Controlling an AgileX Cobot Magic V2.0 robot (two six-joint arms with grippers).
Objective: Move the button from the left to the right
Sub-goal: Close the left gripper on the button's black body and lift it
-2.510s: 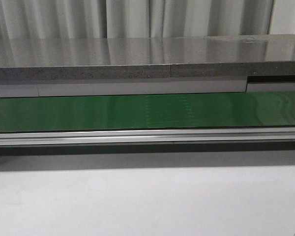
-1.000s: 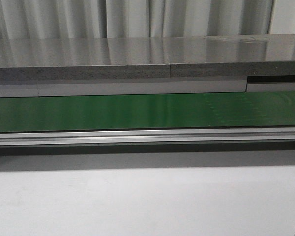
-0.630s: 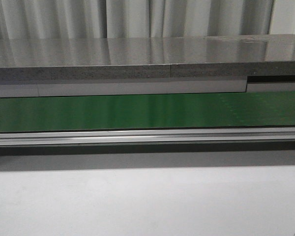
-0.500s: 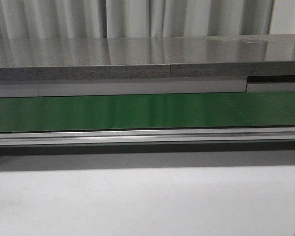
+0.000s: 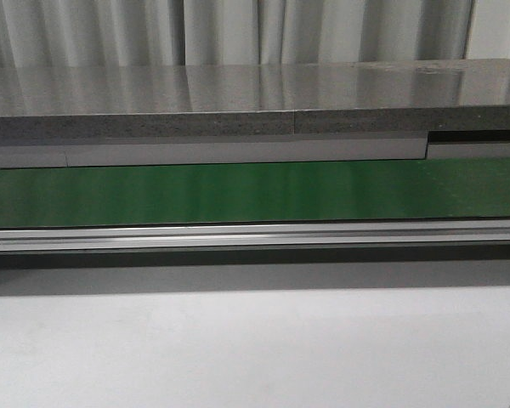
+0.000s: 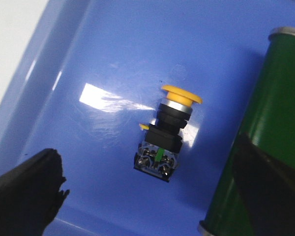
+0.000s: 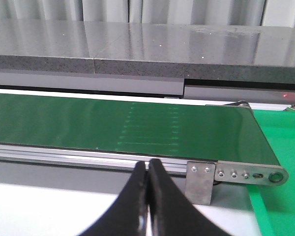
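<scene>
The button [image 6: 169, 129] lies on its side on the floor of a blue tray [image 6: 113, 54] in the left wrist view. Its yellow cap [image 6: 182, 94] points away from the fingers and its shiny contacts [image 6: 156, 161] point toward them. My left gripper [image 6: 147, 164] is open above it, with one black finger [image 6: 24, 191] on one side and the other finger [image 6: 273, 191] on the other, neither touching the button. My right gripper [image 7: 148, 167] is shut and empty over the white table, in front of the conveyor. Neither gripper nor the button shows in the front view.
The rounded end of the green conveyor belt, with metal rims, lies close beside the button, under one left finger. The green conveyor belt [image 5: 255, 194] runs across behind an aluminium rail [image 5: 255, 235]. Its end bracket [image 7: 236, 174] and a green mat [image 7: 285, 206] show in the right wrist view.
A faint dotted mark on the conveyor belt has travelled to the right and out of the front view. No arm shows in that view.
</scene>
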